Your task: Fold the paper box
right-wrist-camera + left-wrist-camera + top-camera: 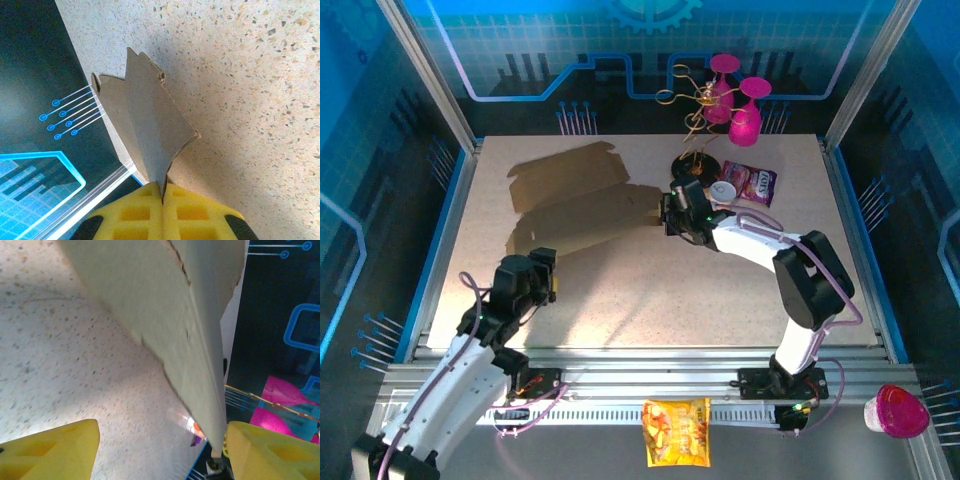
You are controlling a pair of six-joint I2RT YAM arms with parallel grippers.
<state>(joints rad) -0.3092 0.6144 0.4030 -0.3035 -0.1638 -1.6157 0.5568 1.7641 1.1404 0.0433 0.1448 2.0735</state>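
The paper box (582, 203) is a brown cardboard sheet with flaps, lying at the back left of the table (660, 300), its right end lifted. My right gripper (672, 216) is shut on that right edge. In the right wrist view, the yellow fingers (195, 215) pinch the cardboard (145, 125), which rises on edge away from them. My left gripper (544, 272) is open by the sheet's near left corner. In the left wrist view, the cardboard (160, 305) slants down to just inside the right finger (270, 450); the gap of the left gripper (160, 455) holds nothing.
A wire stand with pink glasses (725, 95) and its black base (692, 168) stand at the back right. A small tub with a white lid (723, 190) and a purple packet (753, 182) lie beside it. A yellow snack bag (677, 430) and a pink cup (900, 410) sit off the table's front.
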